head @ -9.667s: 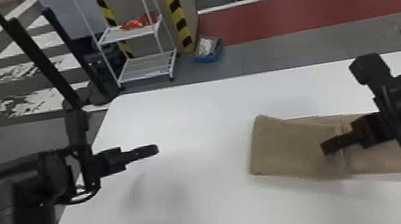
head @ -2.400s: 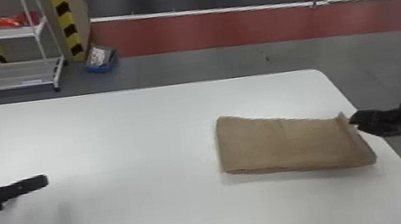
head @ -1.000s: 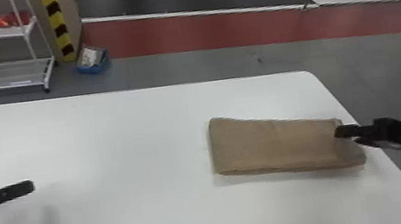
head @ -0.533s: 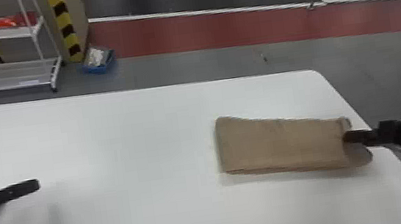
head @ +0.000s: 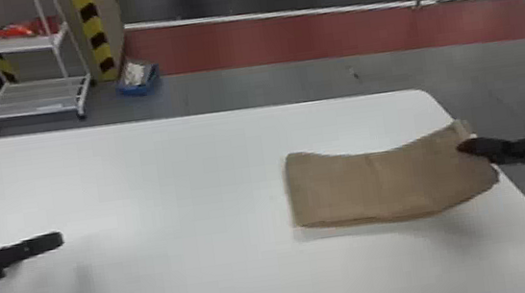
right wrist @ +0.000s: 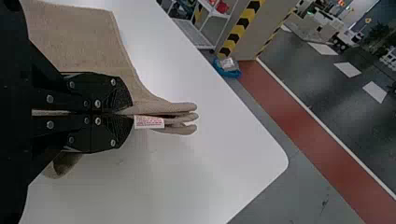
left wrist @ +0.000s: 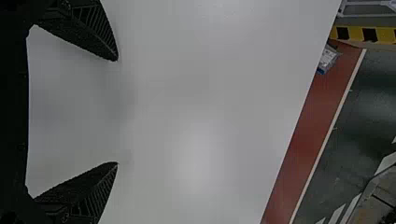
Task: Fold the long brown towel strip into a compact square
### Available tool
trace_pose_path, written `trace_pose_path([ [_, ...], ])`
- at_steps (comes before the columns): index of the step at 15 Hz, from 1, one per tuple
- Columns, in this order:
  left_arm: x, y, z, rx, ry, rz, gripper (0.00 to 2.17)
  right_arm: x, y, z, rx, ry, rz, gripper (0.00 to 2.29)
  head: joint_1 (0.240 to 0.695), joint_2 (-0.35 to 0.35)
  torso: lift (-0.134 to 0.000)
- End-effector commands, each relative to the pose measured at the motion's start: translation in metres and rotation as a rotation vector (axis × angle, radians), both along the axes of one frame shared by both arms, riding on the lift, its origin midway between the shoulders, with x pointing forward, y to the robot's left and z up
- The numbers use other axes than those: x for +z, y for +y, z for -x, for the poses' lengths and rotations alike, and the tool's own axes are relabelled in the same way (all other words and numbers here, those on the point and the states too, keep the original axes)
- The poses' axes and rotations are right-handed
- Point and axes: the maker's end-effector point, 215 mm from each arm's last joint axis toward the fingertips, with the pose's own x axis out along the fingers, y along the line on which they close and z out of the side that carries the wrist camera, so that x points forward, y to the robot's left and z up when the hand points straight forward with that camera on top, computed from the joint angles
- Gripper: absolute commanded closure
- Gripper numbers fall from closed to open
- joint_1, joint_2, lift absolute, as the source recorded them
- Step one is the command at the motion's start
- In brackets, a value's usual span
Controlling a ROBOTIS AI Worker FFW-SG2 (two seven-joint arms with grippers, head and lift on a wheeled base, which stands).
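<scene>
Right at the fingertips, I'm seeing the right gripper [right wrist: 127,113] pinching shut on one end of the brown towel strip [head: 369,187], with a white label [right wrist: 149,122] poking out beside the layers. It's holding that end up near the right edge of the white table [head: 172,276], while the other end is lying flat towards the table's middle. My guess is that it's taking the layers together so they aren't sliding apart, and that the flat end is serving as an anchor for another fold inward. The left gripper [left wrist: 116,112] is hanging over the table's left part, fingers spreading wide and gripping nothing, probably keeping out of the way.

From the head view I'm getting the towel's whole length, sagging between its raised and resting ends, with a shadow falling beneath. The right wrist view is giving me the rounded layers edge-on, and the left wrist view is laying out the gap between fingers that the head view is presenting side-on.
</scene>
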Motion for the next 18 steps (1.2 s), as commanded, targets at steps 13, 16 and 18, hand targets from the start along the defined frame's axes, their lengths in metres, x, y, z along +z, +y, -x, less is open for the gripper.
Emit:
trace_pose_path([
  [13,-0.004,0.008,0.009,0.024,0.014,0.005,0.08,0.038,0.256,-0.037,0.422,-0.112,-0.004,1.12,0.695,0.128,-0.125],
  [16,-0.004,0.012,0.009,0.029,0.012,0.004,0.08,0.028,0.26,-0.035,0.43,-0.084,0.036,1.12,0.695,0.183,-0.125],
  [18,-0.005,0.014,0.008,0.031,0.009,-0.001,0.08,0.026,0.255,-0.036,0.424,-0.078,0.053,1.12,0.695,0.193,-0.125],
])
